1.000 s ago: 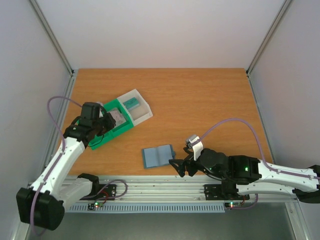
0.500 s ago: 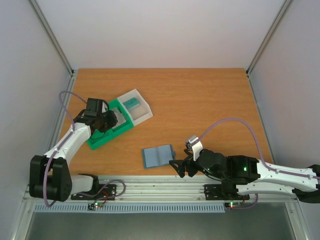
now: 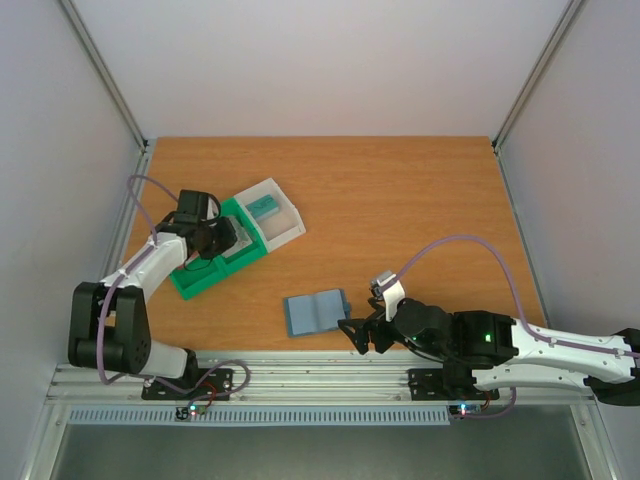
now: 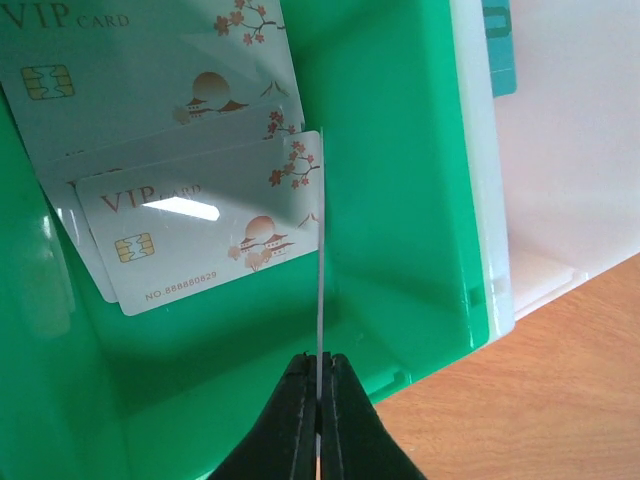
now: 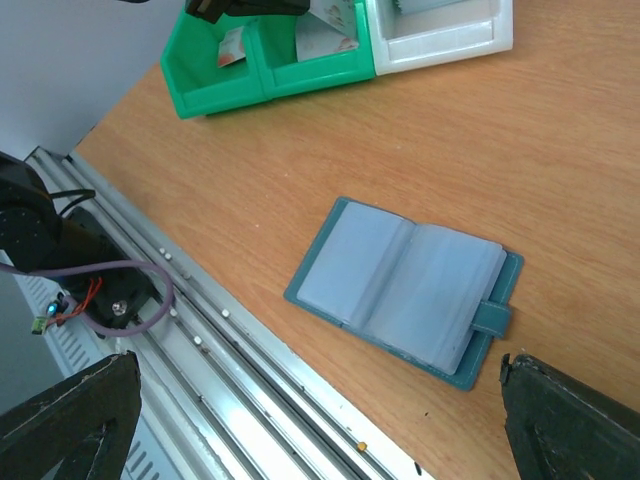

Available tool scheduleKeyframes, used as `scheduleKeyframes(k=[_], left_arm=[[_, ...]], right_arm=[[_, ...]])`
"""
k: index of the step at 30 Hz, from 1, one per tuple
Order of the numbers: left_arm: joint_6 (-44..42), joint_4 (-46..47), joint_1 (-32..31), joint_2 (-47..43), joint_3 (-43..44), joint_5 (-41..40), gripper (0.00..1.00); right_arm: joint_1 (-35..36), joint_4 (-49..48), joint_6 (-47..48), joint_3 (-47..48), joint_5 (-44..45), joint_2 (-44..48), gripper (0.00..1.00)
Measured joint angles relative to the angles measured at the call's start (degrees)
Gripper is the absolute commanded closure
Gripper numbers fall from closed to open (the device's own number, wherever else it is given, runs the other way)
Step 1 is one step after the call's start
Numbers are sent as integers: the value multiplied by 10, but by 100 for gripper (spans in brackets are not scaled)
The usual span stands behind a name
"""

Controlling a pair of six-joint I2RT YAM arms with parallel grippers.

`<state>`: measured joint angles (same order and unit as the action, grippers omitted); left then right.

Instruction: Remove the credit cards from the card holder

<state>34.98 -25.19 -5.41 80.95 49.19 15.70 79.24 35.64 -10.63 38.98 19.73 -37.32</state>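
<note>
**Card transfer.** Left fingers [image 4: 310, 388] are closed on the edge of a held credit card [image 4: 319, 250], poised edge-on over the green tray [image 4: 400, 200], where the stacked credit cards [image 4: 200, 245] lie. If released tilted, the card may strike the nearby tray wall and fall outside. Right fingers [image 3: 358, 334] are spread wide and empty beside the open card holder [image 5: 405, 290] on the bench [image 5: 600, 150].

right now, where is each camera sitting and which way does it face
top external: above and behind the bases, looking down at the table; left arm over the green tray, right arm by the open card holder.
left wrist: looks down into the tray; left gripper shut on an edge-on credit card, other cards lying in it.
right wrist: well above the table near the front edge, looks down at a slant on the card holder; right gripper open, spread to the bottom corners.
shared: top external and right wrist both show card holder and tray.
</note>
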Motion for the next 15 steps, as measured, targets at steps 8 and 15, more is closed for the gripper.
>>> scheduleKeyframes(k=[8,15], left_arm=[[-10,3,1,30,8,0,94],[-23,-2,1,37,29,-8,84]], right_arm=[[0,0,0,0,3,-23,2],[0,2,-1,0,4,-33,1]])
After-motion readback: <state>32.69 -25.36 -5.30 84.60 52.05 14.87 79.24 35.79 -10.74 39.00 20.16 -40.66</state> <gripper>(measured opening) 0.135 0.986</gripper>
